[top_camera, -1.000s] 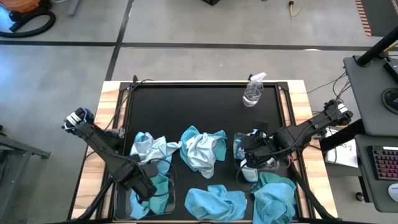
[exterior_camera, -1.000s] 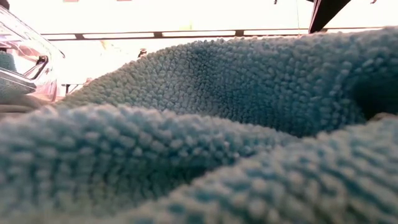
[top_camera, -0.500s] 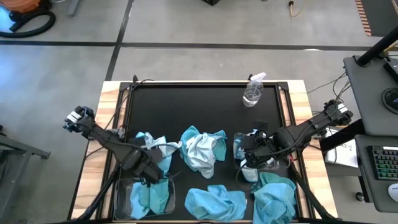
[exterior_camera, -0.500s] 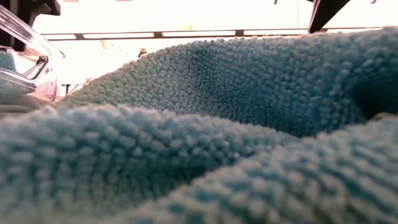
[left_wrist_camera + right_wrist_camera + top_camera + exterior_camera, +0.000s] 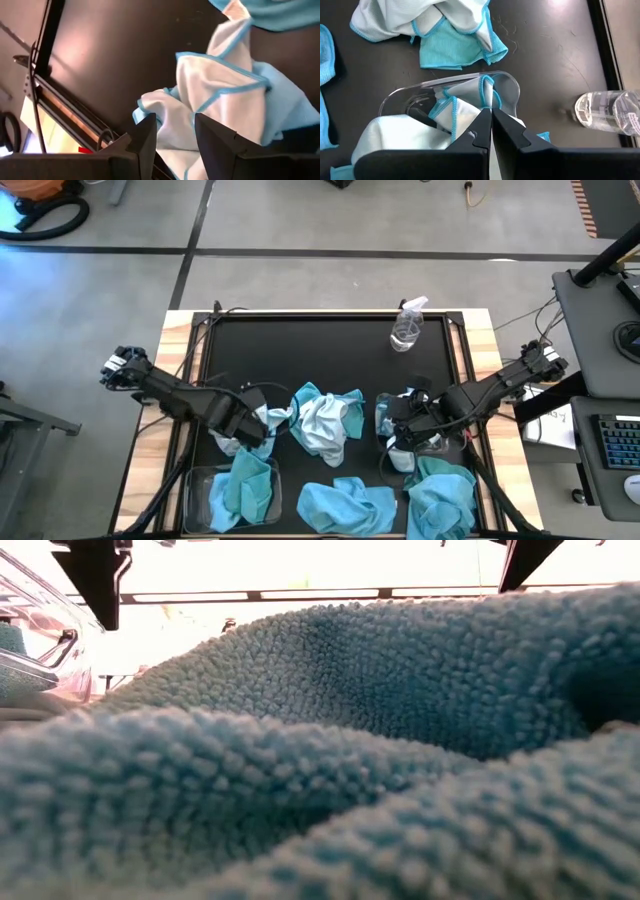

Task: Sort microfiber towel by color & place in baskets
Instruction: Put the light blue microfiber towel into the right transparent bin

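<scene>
My left basket (image 5: 196,498) sits at the near left of the desk with a turquoise towel (image 5: 241,488) crumpled in it. My right basket (image 5: 505,86) holds a pale, blue-edged towel (image 5: 462,107). Loose on the desk: a pale towel (image 5: 210,95) at left, a pale-and-turquoise heap (image 5: 325,420) mid-desk, and two turquoise towels (image 5: 350,505) along the near edge.

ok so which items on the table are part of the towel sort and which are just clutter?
Part of the job:
- turquoise towels
- pale towels
- left basket, turquoise towel inside
- right basket, pale towel inside
- left gripper, open over a pale towel
- right gripper, shut at the right basket

Just lying about:
- spray bottle
</scene>
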Controlling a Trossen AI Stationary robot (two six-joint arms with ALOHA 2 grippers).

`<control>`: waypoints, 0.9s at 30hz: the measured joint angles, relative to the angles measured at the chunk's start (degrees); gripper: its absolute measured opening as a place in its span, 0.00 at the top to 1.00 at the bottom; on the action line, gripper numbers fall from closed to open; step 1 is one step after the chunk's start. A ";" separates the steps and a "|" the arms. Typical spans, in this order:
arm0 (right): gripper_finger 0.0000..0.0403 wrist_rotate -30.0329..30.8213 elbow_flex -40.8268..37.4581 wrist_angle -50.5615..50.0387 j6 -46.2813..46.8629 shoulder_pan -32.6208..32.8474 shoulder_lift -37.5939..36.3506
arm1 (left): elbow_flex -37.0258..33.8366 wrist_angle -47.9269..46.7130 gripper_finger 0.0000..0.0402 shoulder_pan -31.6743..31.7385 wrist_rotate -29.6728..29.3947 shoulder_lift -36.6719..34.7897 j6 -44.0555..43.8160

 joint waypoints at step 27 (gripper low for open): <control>0.98 -2.08 0.00 -0.43 6.95 0.10 0.00 | -5.10 0.07 0.70 7.29 1.77 -5.77 11.12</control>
